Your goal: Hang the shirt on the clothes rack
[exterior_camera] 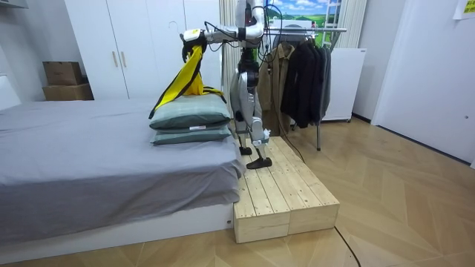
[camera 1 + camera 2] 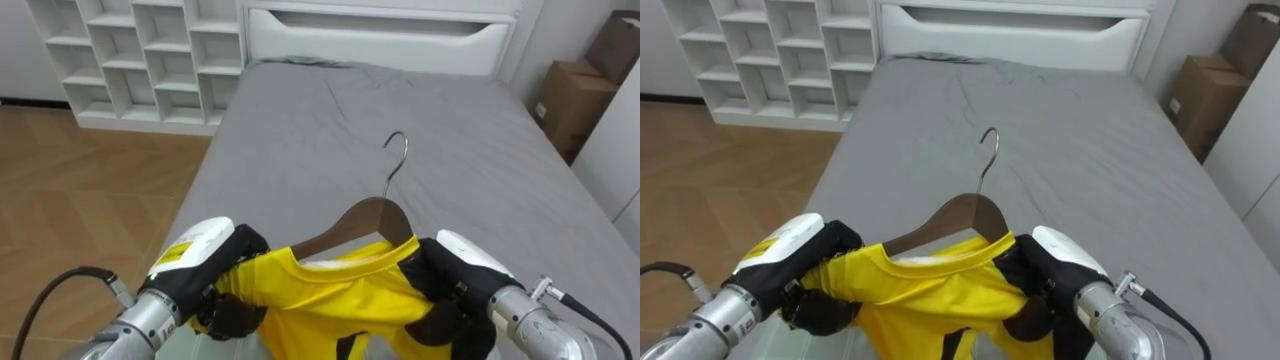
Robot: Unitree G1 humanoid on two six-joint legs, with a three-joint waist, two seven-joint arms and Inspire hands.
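A yellow shirt hangs on a brown wooden hanger with a metal hook, held up over the grey bed. My left hand is shut on the shirt's left shoulder, and my right hand is closing on its right shoulder. In the room view I stand on a wooden platform at the bed's foot, with both arms stretched out and the yellow shirt hanging down over the bed.
Two stacked green pillows lie on the bed below the shirt. A clothes rack with dark garments stands behind me. White shelves and cardboard boxes flank the white headboard.
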